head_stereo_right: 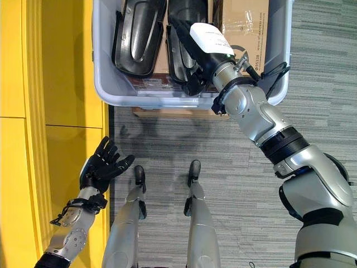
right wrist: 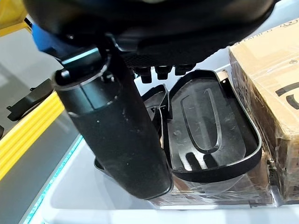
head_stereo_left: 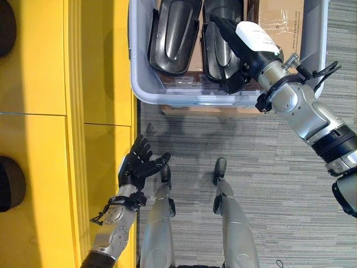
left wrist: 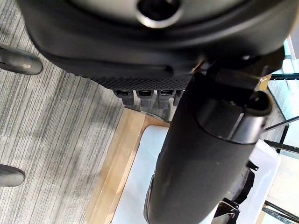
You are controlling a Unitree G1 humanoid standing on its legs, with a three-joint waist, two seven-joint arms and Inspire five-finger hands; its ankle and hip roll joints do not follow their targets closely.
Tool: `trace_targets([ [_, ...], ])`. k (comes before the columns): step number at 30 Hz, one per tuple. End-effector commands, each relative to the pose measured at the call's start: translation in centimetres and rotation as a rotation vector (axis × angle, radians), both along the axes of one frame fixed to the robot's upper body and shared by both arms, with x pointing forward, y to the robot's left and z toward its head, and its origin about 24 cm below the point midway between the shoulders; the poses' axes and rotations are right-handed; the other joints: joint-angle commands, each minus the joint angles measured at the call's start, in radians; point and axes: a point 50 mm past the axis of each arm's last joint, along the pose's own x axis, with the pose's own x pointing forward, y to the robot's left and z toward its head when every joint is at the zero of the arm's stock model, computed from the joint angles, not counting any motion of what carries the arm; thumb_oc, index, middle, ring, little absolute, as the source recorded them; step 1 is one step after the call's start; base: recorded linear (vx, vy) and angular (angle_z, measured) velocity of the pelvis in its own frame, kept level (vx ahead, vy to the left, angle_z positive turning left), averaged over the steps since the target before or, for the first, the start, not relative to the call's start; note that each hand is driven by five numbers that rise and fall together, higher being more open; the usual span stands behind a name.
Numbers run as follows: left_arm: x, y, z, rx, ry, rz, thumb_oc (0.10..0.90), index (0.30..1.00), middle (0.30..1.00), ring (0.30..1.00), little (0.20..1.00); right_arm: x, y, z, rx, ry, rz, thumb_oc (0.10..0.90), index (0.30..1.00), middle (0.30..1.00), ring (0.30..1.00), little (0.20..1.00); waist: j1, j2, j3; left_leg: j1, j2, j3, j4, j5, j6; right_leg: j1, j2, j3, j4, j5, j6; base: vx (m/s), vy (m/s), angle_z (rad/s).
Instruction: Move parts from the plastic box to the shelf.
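A grey plastic box [head_stereo_left: 167, 97] stands on the floor ahead of me. It holds two black moulded parts side by side, the left part [head_stereo_left: 174, 33] and the right part [head_stereo_left: 215, 53]. My right hand [head_stereo_left: 251, 39], with a white cover on its back, reaches into the box over the right part [right wrist: 210, 130]; its fingers are straight and its thumb [right wrist: 121, 135] sticks out, holding nothing. My left hand [head_stereo_left: 139, 162] hovers low beside the yellow shelf [head_stereo_left: 44, 111], fingers spread and empty.
A brown cardboard box [head_stereo_left: 281, 17] fills the right side of the plastic box. The plastic box rests on a brown board [head_stereo_left: 184, 110]. Two dark round things [head_stereo_left: 8, 181] lie on the shelf at the far left. Grey carpet [head_stereo_left: 279, 195] spreads to the right.
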Motion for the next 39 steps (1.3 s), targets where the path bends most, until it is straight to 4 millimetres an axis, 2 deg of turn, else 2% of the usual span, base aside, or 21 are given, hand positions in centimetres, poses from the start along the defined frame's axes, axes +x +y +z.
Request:
trace_targets([
  [1,-0.6,0.2,3.3,-0.005,-0.177,-0.005,0.900,1.000,1.000,1.000,1.000,-2.7,2.2,7.6,0.016,-0.289,0.107,0.900,1.000,1.000,1.000,1.000,-0.011,-0.004,-0.007,-0.039,0.006,-0.006,0.134,-0.096,0.020,0.044,-0.057,0.002,0.158,-0.200,0.074,0.00,0.000,0.00],
  [16,-0.4,0.3,3.6,0.000,-0.191,0.003,0.900,1.000,1.000,1.000,1.000,-3.0,3.2,7.9,0.020,-0.302,0.142,0.900,1.000,1.000,1.000,1.000,-0.011,-0.011,-0.007,-0.037,0.002,-0.008,0.133,-0.096,0.021,0.041,-0.059,0.001,0.162,-0.199,0.073,0.00,0.000,0.00],
  [25,-0.4,0.5,3.9,-0.003,-0.202,0.019,0.900,1.000,1.000,1.000,1.000,-2.6,2.4,9.2,-0.051,-0.357,0.055,0.900,1.000,1.000,1.000,1.000,-0.009,-0.005,-0.007,-0.063,-0.001,-0.007,0.113,-0.086,0.018,0.007,-0.056,0.000,0.157,-0.197,0.074,0.00,0.000,0.00],
  [39,-0.5,0.6,3.9,0.003,-0.208,0.023,0.900,1.000,1.000,1.000,1.000,-1.9,0.6,9.2,-0.022,-0.352,-0.027,0.900,1.000,1.000,1.000,1.000,-0.006,0.007,-0.007,-0.107,-0.007,-0.013,0.116,-0.085,0.018,-0.036,-0.058,-0.007,0.176,-0.202,0.075,0.00,0.000,0.00],
])
